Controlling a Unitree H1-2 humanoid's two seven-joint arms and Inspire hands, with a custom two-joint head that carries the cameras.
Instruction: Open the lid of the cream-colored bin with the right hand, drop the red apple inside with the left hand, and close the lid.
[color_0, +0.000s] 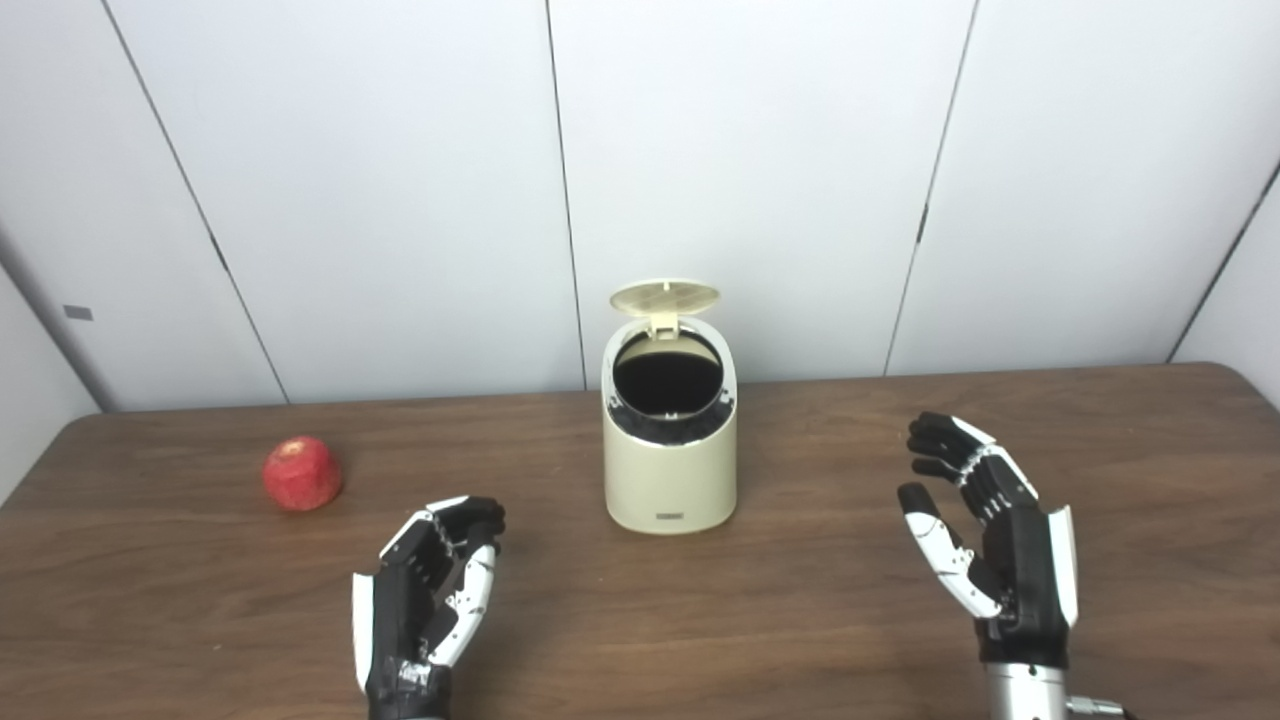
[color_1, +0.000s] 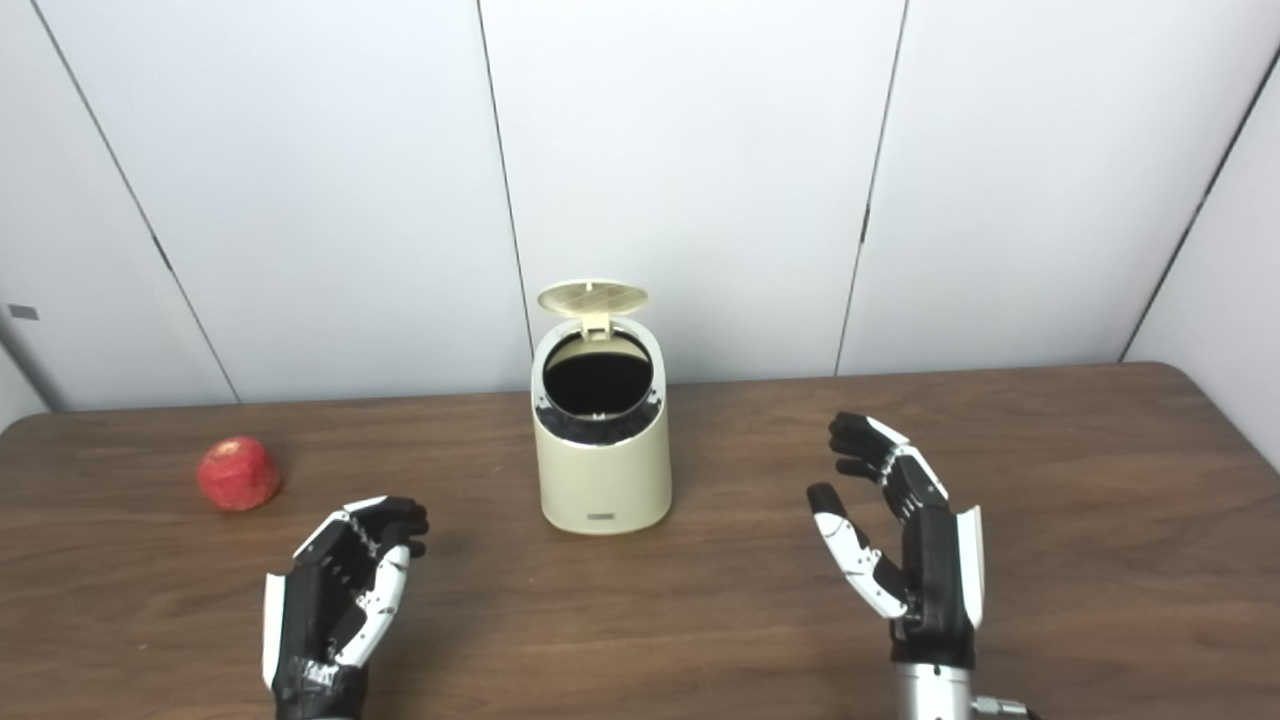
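The cream-colored bin (color_0: 670, 455) stands upright near the middle of the wooden table (color_0: 1150, 420), and its lid (color_0: 665, 297) is already tipped up on the rear hinge, leaving the dark mouth exposed toward the robot, so the opening step looks done and the way in is clear from above and in front. The red apple (color_0: 303, 473) rests on the tabletop at about nine o'clock from the bin, well apart from it and untouched. The left hand (color_0: 430, 600) sits at roughly seven o'clock from the bin, empty, its fingers loosely curled but apart, the apple at about eleven o'clock from it; reaching for it appears to be the next move. The right hand (color_0: 990, 545) waits at four o'clock from the bin, palm turned inward, fingers partly curled and holding nothing, seemingly kept clear yet placed to come back for the lid.
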